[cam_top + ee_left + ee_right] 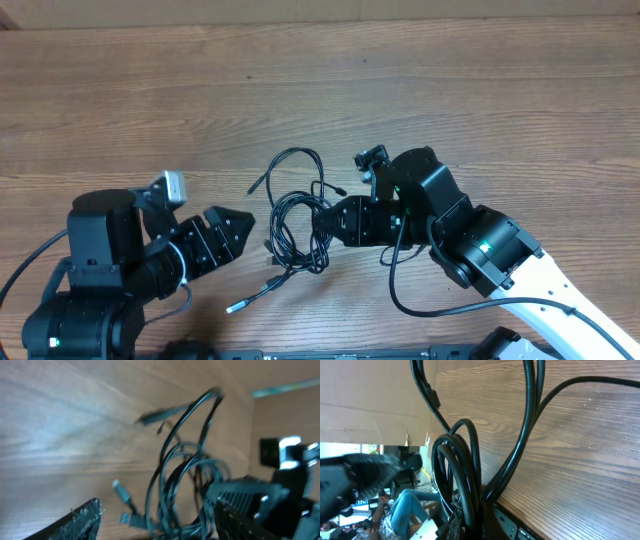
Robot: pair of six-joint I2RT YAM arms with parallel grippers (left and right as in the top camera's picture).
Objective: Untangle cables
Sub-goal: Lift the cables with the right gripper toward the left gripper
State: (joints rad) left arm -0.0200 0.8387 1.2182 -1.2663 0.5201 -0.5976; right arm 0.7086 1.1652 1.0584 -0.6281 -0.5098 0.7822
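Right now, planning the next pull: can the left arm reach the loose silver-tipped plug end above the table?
Probably yes. The silver-tipped plug end of a thin black cable hangs above the wooden table close beside the left arm, whose jaws stand open and empty; nothing sits between them.

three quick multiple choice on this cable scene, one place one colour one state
1. Where do the cables lie?
A) between the left gripper and the right gripper
B) far left of both
C) far right of both

2. What colour are the cables?
A) white
B) black
C) red

3. How is the right gripper?
A) open, clear of the cables
B) shut on the cables
C) out of view

Answers:
1 A, the grippers flank them in the overhead view.
2 B, every cord is black.
3 B, cords bunch in its closed jaws.
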